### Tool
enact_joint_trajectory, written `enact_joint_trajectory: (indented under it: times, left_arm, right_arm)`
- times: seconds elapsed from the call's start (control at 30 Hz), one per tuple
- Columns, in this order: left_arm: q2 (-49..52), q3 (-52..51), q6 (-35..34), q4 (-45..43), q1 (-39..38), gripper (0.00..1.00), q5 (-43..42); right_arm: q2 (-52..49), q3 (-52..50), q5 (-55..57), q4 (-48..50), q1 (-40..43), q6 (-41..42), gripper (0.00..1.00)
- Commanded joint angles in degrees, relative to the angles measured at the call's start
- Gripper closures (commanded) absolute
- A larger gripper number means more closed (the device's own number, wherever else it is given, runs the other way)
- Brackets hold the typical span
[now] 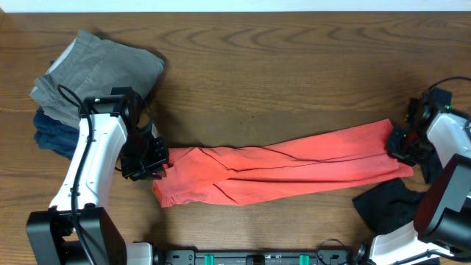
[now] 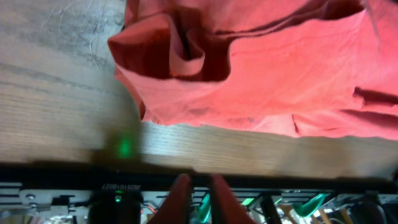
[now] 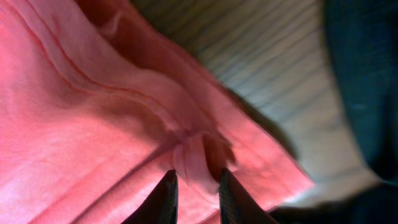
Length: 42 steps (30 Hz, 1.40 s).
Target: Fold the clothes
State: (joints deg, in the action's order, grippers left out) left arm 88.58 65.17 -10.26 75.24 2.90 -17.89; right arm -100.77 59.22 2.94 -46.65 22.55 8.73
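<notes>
Wooden table (image 1: 294,59), with a coral-red T-shirt (image 1: 294,165) lying as one long band between two arms.

The T-shirt crosses the near half of the table, its crumpled left end close to the front edge, with bare wood open behind it. A grey-khaki garment (image 1: 103,66) sits bunched at the far left, partly over a navy garment (image 1: 51,132). A black garment (image 1: 386,199) lies just beside the shirt's right end. The left gripper (image 1: 151,158) is at the shirt's left end, its fingers (image 2: 179,198) slightly apart with nothing between them and the cloth well below the tips. The right gripper (image 1: 403,143) is at the right end. A fold of shirt stands between its fingers (image 3: 163,199), but I cannot tell whether they press it.
</notes>
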Motion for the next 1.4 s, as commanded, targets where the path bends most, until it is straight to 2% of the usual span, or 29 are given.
enact_joint_trajectory:
  times: [0.0,0.1,0.2,0.5,0.6,0.73,0.83,0.97,1.03,1.1,1.13,1.2,1.37]
  left_arm:
    - [-0.72,-0.83,0.42,-0.74,0.24,0.76,-2.03]
    - [-0.72,-0.83,0.44,-2.62,-0.63,0.58,-5.14]
    - [-0.7,-1.11,0.31,-6.78,-2.84,0.45,-5.51]
    - [0.31,-4.63,-3.8,-26.03,-10.71,0.45,-5.46]
    - [2.14,-5.16,-4.02,-27.82,-13.0,0.45,-3.91]
    - [5.38,-5.16,-5.86,-27.89,-14.95,0.45,4.39]
    - [7.74,-5.16,-6.08,-28.09,-15.37,0.45,3.93]
    - [9.9,-5.16,-6.16,-28.22,-15.74,0.47,3.54]
    - [10.25,-5.16,-6.16,-28.26,-15.91,0.55,3.52]
    - [10.23,-5.16,-6.16,-28.26,-15.96,0.74,3.3]
    - [10.21,-5.16,-6.16,-28.26,-15.96,0.8,3.06]
    - [10.21,-5.16,-6.12,-28.26,-15.96,0.85,2.36]
    - [9.55,-4.79,-6.1,-27.67,-15.96,0.91,1.09]
  right_arm:
    - [0.35,-3.1,-2.4,2.36,0.31,0.48,0.76]
    - [0.35,-5.11,-2.38,4.31,0.31,0.68,0.75]
    - [0.35,-5.77,-2.38,4.74,0.31,0.68,0.75]
    - [0.35,-5.77,-2.4,4.74,0.31,0.68,0.75]
    - [0.35,-5.77,-2.4,4.87,0.31,0.68,0.75]
    - [0.35,-5.77,-2.4,4.87,0.31,0.68,0.75]
    - [0.35,-5.77,-2.4,4.94,0.31,0.66,0.75]
    - [0.35,-5.77,-2.4,4.94,0.31,0.66,0.75]
    - [0.35,-5.77,-2.4,4.92,0.31,0.68,0.75]
    - [0.35,-5.77,-2.4,4.92,0.31,0.66,0.75]
    - [0.35,-5.77,-2.4,4.92,0.31,0.68,0.75]
    - [0.35,-5.77,-2.4,4.92,0.31,0.68,0.75]
    - [0.35,-5.77,-2.4,4.9,0.31,0.66,0.75]
